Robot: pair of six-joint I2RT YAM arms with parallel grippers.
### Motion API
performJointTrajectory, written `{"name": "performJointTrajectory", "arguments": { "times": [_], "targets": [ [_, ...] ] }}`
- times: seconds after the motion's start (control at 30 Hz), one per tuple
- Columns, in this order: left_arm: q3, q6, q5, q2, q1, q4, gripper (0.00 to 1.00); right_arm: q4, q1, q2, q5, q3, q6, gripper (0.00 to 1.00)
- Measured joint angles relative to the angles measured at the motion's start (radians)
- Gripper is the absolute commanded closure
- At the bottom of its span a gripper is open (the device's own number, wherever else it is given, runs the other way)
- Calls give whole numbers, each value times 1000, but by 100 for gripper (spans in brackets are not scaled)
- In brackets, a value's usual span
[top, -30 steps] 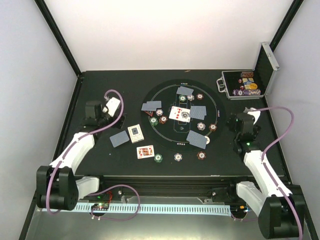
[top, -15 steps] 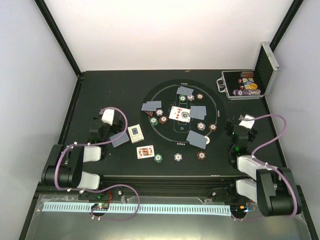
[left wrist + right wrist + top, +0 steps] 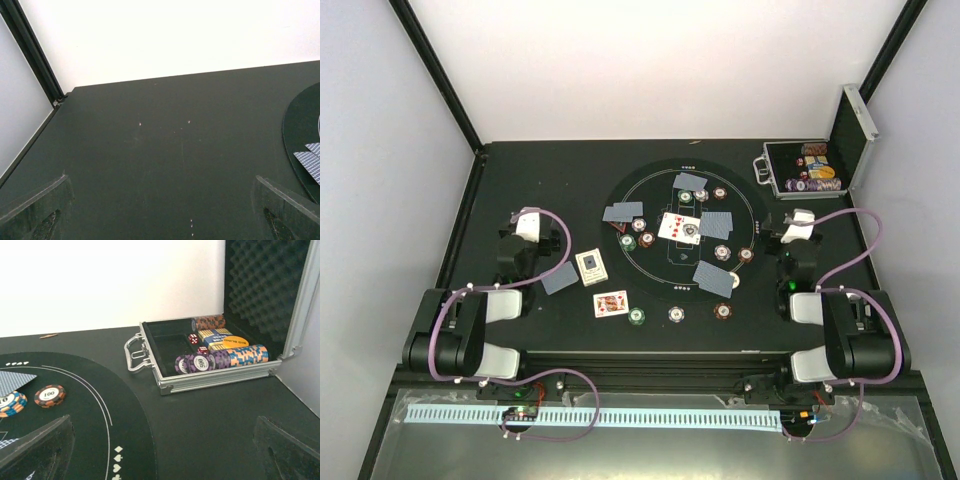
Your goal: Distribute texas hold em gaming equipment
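Grey-blue-backed cards [image 3: 713, 279] and face-up cards [image 3: 679, 227] lie on the round black mat [image 3: 660, 185], with small chips [image 3: 722, 252] among them. Off the mat lie a card back [image 3: 559, 278], two face-up cards [image 3: 610, 303] and three chips [image 3: 676, 314] near the front. My left gripper [image 3: 524, 238] sits folded back left of the cards, open and empty [image 3: 160, 200]. My right gripper [image 3: 792, 240] rests right of the mat, open and empty [image 3: 162, 440]. Its wrist view shows a brown chip [image 3: 50, 395] and a card corner [image 3: 15, 382].
An open silver-edged case [image 3: 790, 188] with coloured chip rows [image 3: 235, 356] stands at the back right, lid upright. White walls and black frame posts [image 3: 30, 50] bound the table. The mat's edge with one card [image 3: 310, 162] shows at the right of the left wrist view.
Both arms have folded back toward their bases, drawing the grippers a little to the left. Both grippers stayed open. The cards and chips have not moved.
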Motion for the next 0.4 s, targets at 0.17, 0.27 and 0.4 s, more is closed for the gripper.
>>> {"name": "performJointTrajectory", "arguments": {
  "times": [0.17,0.27,0.4],
  "targets": [
    [0,-2,-3,0,1,-5,1,6,0,-3,-26,0,-5,0],
    [0,-2,-3,0,2,-5,1,3,0,-3,-32,0,-6,0],
    [0,-2,-4,0,2,-6,1,-2,0,-3,-33,1,-6,0]
  ]
}}
